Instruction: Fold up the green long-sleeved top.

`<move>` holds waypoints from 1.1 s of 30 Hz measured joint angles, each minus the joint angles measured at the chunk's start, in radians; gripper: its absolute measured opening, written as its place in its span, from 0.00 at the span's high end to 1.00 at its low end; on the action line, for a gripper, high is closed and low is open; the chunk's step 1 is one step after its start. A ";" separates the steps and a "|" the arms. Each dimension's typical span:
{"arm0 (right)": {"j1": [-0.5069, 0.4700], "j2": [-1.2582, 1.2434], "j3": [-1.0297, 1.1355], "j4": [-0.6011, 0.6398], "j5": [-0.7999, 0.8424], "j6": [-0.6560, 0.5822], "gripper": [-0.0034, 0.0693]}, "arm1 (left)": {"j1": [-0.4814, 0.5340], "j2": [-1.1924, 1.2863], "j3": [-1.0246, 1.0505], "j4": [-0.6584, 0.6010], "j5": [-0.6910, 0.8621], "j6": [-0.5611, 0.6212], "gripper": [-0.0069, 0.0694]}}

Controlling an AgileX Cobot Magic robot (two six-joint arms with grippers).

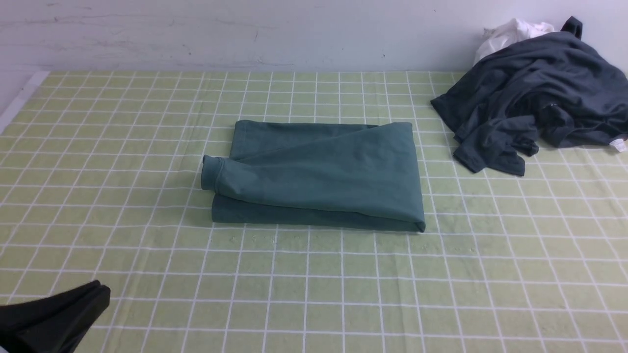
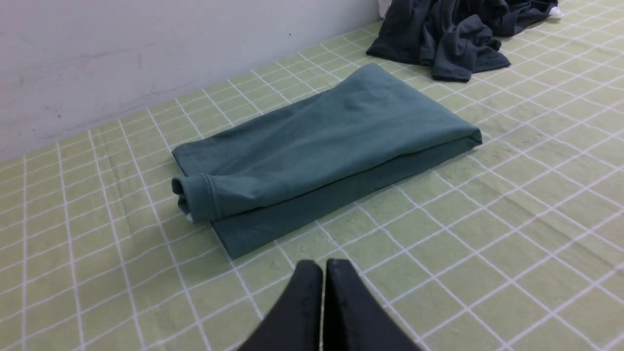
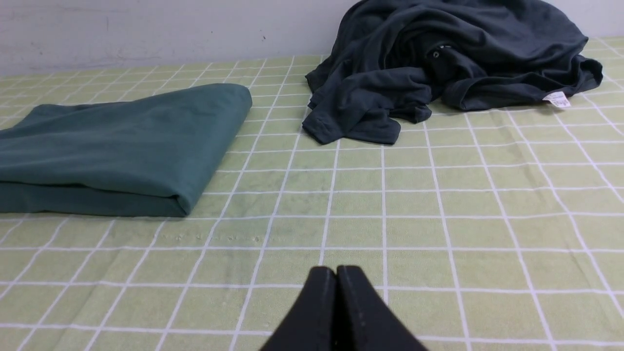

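Observation:
The green long-sleeved top (image 1: 319, 176) lies folded into a flat rectangle in the middle of the checked cloth, with one cuffed sleeve laid across it and the cuff (image 1: 212, 172) sticking out at its left end. It also fills the middle of the left wrist view (image 2: 321, 141) and lies at the side of the right wrist view (image 3: 117, 146). My left gripper (image 1: 100, 289) is shut and empty at the front left corner, well short of the top; its tips (image 2: 324, 265) are pressed together. My right gripper (image 3: 336, 272) is shut and empty, apart from the top, and out of the front view.
A crumpled dark charcoal-grey garment (image 1: 535, 93) is heaped at the back right, with a small white cloth (image 1: 510, 34) behind it against the wall. The green-and-white checked cloth (image 1: 314, 274) covers the table; a pale wall (image 1: 245, 34) bounds the far edge.

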 joint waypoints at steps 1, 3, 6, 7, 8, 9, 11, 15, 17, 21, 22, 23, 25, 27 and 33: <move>0.000 0.000 0.000 0.000 0.000 0.000 0.97 | -0.010 -0.018 0.018 0.003 -0.030 0.003 0.91; 0.000 0.000 0.000 -0.001 0.000 0.000 0.97 | -0.023 -0.078 0.067 0.009 -0.103 0.009 0.91; 0.000 0.000 0.000 -0.001 0.000 0.000 0.97 | -0.026 -0.164 0.123 -0.030 -0.186 0.015 0.91; 0.000 0.000 0.000 -0.001 0.000 0.000 0.97 | -0.026 -0.182 0.135 -0.044 -0.207 0.016 0.91; 0.000 0.000 0.000 -0.001 0.000 0.000 0.97 | -0.026 -0.211 0.153 -0.067 -0.249 0.016 0.91; 0.000 0.000 0.000 -0.001 0.000 0.000 0.97 | -0.027 -0.239 0.169 -0.096 -0.295 0.016 0.91; 0.000 0.000 0.000 -0.001 0.000 0.000 0.97 | -0.029 -0.274 0.204 -0.130 -0.395 0.017 0.91; 0.000 0.000 0.000 -0.001 0.000 0.000 0.97 | -0.029 -0.287 0.283 -0.016 -0.539 -0.084 0.91; 0.000 0.000 0.000 -0.002 0.000 0.000 0.97 | -0.028 -0.287 0.304 0.152 -0.557 -0.303 0.91; 0.000 0.000 0.000 -0.002 0.001 0.000 0.97 | 0.001 -0.287 0.304 0.552 -0.466 -0.722 0.91; 0.000 0.000 0.000 -0.002 0.001 0.000 0.97 | 0.004 -0.287 0.304 0.601 -0.442 -0.781 0.91; 0.000 0.000 0.000 -0.003 0.001 0.000 0.97 | 0.010 -0.287 0.304 0.669 -0.400 -0.870 0.91; 0.000 0.000 0.000 -0.003 0.001 0.000 0.97 | 0.015 -0.287 0.304 0.757 -0.277 -1.002 0.91; 0.000 0.000 0.000 -0.003 0.002 0.000 0.97 | 0.017 -0.287 0.306 0.783 -0.198 -1.038 0.91; 0.000 0.000 0.000 -0.003 0.002 0.000 0.97 | 0.019 -0.287 0.307 0.792 -0.164 -1.000 0.91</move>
